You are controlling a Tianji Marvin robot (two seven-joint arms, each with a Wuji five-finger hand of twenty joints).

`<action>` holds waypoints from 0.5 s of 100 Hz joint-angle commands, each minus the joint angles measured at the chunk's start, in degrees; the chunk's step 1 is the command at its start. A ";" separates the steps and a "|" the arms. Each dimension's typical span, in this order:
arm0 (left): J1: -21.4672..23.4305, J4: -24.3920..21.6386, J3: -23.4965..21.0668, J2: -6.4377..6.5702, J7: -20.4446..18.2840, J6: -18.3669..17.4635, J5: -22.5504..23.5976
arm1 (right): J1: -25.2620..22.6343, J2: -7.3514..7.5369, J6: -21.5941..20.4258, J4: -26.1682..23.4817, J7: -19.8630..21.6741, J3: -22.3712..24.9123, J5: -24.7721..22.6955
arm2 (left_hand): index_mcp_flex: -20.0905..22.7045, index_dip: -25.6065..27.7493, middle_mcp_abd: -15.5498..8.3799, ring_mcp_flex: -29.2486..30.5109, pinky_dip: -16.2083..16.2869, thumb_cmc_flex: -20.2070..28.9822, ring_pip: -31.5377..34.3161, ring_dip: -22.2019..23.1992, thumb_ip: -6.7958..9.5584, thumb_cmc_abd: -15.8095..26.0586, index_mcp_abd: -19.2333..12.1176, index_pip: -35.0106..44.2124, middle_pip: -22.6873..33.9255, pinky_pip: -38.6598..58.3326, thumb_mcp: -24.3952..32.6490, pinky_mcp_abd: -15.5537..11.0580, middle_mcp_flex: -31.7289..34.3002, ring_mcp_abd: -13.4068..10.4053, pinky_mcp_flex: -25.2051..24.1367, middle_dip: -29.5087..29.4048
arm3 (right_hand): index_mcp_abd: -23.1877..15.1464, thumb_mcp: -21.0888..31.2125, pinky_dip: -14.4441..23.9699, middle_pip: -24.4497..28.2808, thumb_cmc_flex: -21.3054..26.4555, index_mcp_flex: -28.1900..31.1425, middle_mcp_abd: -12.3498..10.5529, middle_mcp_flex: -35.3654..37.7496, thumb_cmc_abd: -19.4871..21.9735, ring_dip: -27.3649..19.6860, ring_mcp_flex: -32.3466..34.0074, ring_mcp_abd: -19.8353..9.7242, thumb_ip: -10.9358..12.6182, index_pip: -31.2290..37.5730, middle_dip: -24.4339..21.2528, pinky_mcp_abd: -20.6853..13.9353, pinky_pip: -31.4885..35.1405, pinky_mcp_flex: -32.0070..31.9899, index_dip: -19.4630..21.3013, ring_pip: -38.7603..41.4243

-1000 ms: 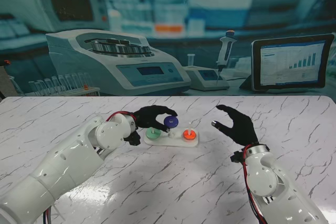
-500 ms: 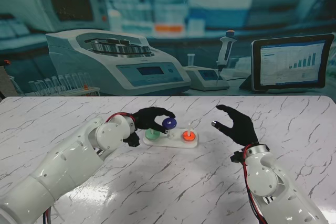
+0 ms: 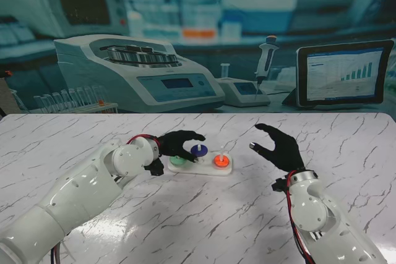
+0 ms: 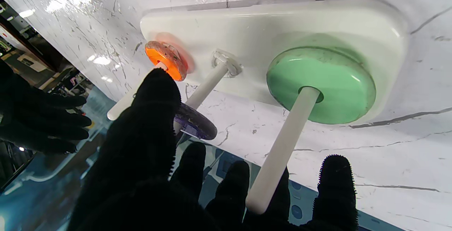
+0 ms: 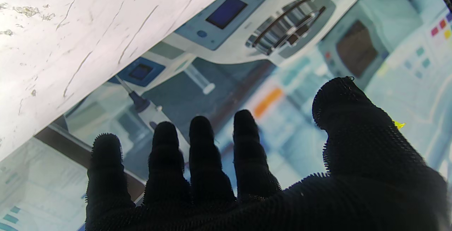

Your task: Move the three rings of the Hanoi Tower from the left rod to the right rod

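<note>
Left hand (image 3: 176,145) grasping purple ring (image 3: 198,150), threaded on middle rod (image 4: 206,84) | right hand (image 3: 279,148) released, idle, well right | orange ring (image 3: 221,161) on right rod: done | green ring (image 3: 177,160) on left rod: done, purple pending

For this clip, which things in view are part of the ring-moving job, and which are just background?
Part of the job:
- white base with three rods
- green ring on the left rod
- purple ring on the middle rod, in the left hand
- orange ring on the right rod
- right hand, open, holding nothing

Just background:
- marble table
- lab-scene backdrop
</note>
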 commanded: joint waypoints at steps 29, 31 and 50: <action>-0.50 1.90 0.51 -0.83 2.94 -3.89 0.99 | -0.32 -0.43 0.02 -0.13 -0.14 -0.22 0.18 | -3.90 -4.49 1.59 -0.10 -0.61 11.56 0.39 -0.23 1.51 3.17 3.05 -2.33 0.32 -0.32 11.80 -0.07 -2.48 0.20 0.85 -0.82 | 0.36 -0.87 0.61 0.20 0.39 1.75 0.07 0.22 0.60 0.65 1.04 0.30 0.95 0.87 -0.23 -0.33 -0.65 -0.84 -0.20 0.58; -0.49 1.94 0.50 -0.87 3.03 -3.91 0.97 | -0.32 -0.44 0.03 -0.13 -0.15 -0.22 0.17 | -3.86 -4.59 1.56 -0.07 -0.61 11.42 0.44 -0.22 1.38 3.39 3.00 -2.27 0.36 -0.22 11.85 -0.06 -2.42 0.21 0.80 -0.81 | 0.34 -0.88 0.61 0.19 0.38 1.77 0.10 0.23 0.59 0.65 1.06 0.23 0.95 0.87 -0.22 -0.34 -0.64 -0.84 -0.19 0.57; 0.49 1.22 -0.83 -0.98 4.04 -3.58 0.79 | -0.30 -0.45 0.08 -0.11 -0.23 -0.22 0.13 | -4.12 -5.83 1.24 -0.34 -1.09 9.10 0.54 -0.13 -0.23 4.04 2.44 -1.35 0.44 0.63 5.79 0.16 -2.19 0.11 -0.03 -0.71 | 0.12 -0.94 0.62 0.29 0.28 1.82 -0.22 0.39 0.54 0.70 1.22 0.06 0.96 0.91 -0.16 -0.50 -0.57 -0.67 -0.18 0.61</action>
